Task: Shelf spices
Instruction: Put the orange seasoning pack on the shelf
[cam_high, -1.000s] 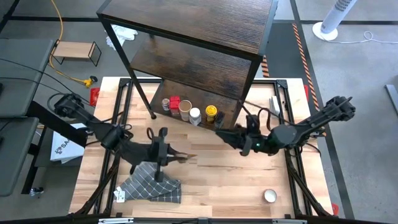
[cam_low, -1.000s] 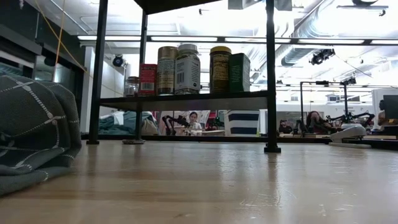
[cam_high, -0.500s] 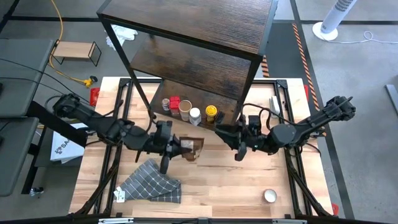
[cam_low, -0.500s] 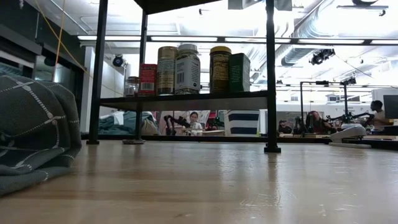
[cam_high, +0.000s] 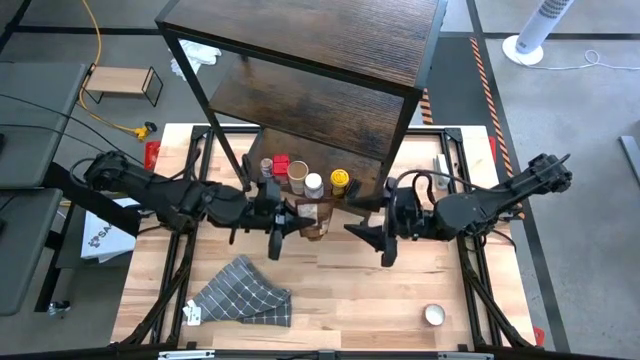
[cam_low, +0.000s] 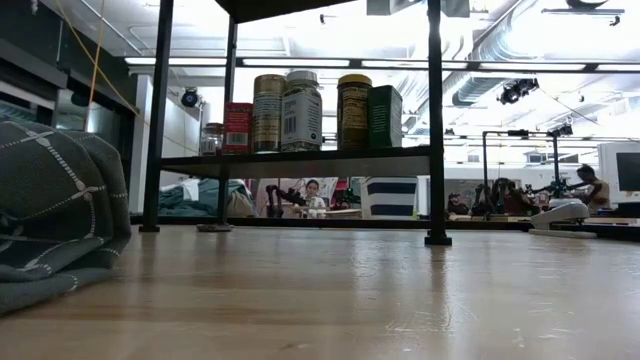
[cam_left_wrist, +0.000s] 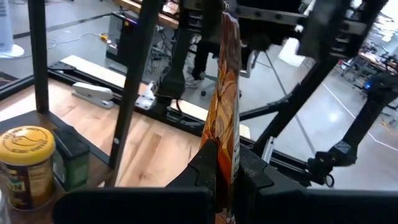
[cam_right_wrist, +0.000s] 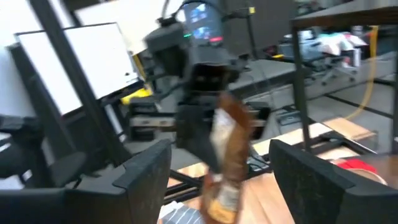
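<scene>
The shelf (cam_high: 320, 95) stands at the table's far side. Several spices (cam_high: 314, 185) stand in a row on its lowest board (cam_low: 300, 160): a red tin, jars with tan, white and yellow lids, and a green tin (cam_left_wrist: 71, 165). My left gripper (cam_high: 288, 215) hovers in front of that row, shut on a brown pouch (cam_high: 314, 218). My right gripper (cam_high: 368, 222) faces it from the right. It is part open, its fingers (cam_right_wrist: 144, 180) to the right of the pouch (cam_right_wrist: 225, 152) without touching it. Neither gripper shows in the low view. My left gripper pinches one end of the brown pouch (cam_left_wrist: 222, 163) between its two fingers, across the flat faces. The fingers come roughly level from the table's left. The pouch sticks out past the fingertips toward my right gripper, edge-on in the left wrist view, lifted clear of the table.
A grey checked cloth (cam_high: 245, 295) lies crumpled near the front left. A small round tin (cam_high: 434, 315) sits near the front right. The shelf's black posts (cam_high: 245, 180) stand close behind the grippers. A small light-wood stand (cam_high: 122, 82) sits off the table at far left.
My left gripper has carried the pouch from above the cloth toward the table's right and far side, up to the shelf's front, rolling as it went. My right gripper has risen a little, rolled and opened further.
</scene>
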